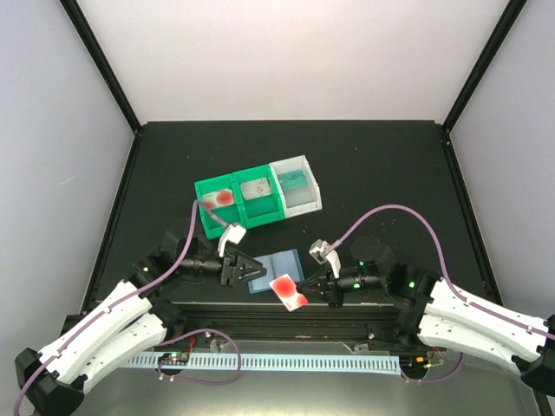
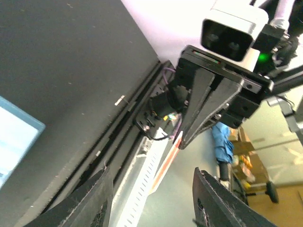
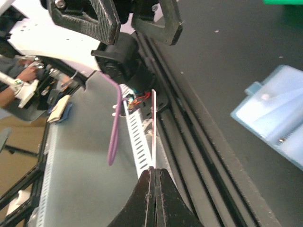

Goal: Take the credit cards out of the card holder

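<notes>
The right gripper (image 1: 309, 287) was pressed together on one edge of the white card with red marks (image 1: 288, 293), holding it near the front edge of the table (image 1: 373, 173), just beside the light-blue card holder (image 1: 279, 263), which lay flat. The left gripper (image 1: 252, 268) stood spread and empty at the holder's left side.

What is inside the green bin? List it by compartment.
In the green bin, the left compartment holds a whitish card with red marks; the right a pale grey flat item. Anything beneath them is covered.
</notes>
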`<state>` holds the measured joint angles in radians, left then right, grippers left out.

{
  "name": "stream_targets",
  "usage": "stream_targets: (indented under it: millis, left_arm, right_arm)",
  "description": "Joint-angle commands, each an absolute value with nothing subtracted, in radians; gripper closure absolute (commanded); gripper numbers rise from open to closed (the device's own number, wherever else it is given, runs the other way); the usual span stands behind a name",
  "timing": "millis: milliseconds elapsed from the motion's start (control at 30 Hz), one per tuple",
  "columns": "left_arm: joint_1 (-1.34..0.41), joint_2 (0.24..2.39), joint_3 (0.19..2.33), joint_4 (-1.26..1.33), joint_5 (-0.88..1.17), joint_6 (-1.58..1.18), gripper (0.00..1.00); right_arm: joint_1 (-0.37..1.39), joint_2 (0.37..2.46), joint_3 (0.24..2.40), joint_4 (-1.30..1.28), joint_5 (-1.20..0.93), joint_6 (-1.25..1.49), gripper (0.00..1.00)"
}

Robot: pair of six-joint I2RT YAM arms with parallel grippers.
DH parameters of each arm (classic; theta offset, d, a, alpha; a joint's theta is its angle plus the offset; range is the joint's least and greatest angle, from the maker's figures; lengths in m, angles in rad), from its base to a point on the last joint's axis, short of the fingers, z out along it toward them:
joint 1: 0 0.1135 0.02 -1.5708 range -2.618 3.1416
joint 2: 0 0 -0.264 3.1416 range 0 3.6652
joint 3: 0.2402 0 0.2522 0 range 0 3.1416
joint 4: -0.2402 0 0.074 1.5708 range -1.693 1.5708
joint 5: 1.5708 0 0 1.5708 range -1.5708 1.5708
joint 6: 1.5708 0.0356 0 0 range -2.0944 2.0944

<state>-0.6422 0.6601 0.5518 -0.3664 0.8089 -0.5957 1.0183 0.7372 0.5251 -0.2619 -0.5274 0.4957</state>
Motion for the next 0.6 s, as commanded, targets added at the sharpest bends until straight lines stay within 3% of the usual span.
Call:
stream_targets:
  millis: [0, 200, 400, 567]
  left_arm:
    - [-0.637, 0.637, 0.587, -0.35, 0.943, -0.565, 0.52]
    - [-0.639, 0.627, 0.563, -0.33, 1.014, -0.554, 0.53]
    - [-0.639, 0.607, 0.554, -0.311, 1.039, -0.553, 0.64]
    - [-0.639, 0.603, 0.54, -0.3, 1.063, -0.553, 0.64]
  right_arm:
    - [1.014, 0.74, 0.545, -0.179, -0.665, 0.504, 0.99]
    - [1.014, 0.753, 0.55, -0.113, -0.706, 0.544, 0.99]
    - [1.014, 0.771, 0.564, -0.095, -0.701, 0.568, 0.99]
    - [1.013, 0.781, 0.568, -0.079, -0.699, 0.582, 0.99]
